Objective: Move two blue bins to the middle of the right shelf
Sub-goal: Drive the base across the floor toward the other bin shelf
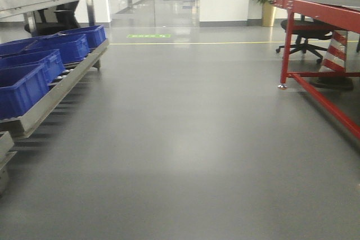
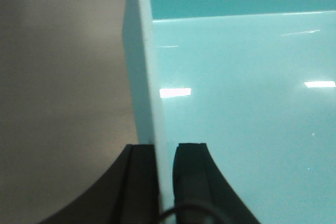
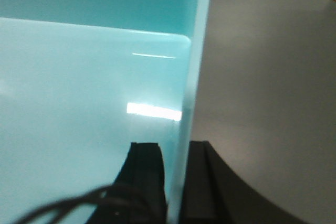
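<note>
While we face open floor up front, we hold the cyan bin w/ both arms. Left gripper is nearly closed, fingers either side of the bin's left wall, pinching it. Right gripper does likewise on the right wall. So the bin sits btwn the grippers, out of front cam view. Dark bins line the rack at left, red table at right. We can't tell if a 2nd bin is nested.

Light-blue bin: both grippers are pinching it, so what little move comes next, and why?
Probably drive forward with it held level: the left gripper and right gripper each clamp a wall of the light-blue bin, and the front view shows open floor ahead.
</note>
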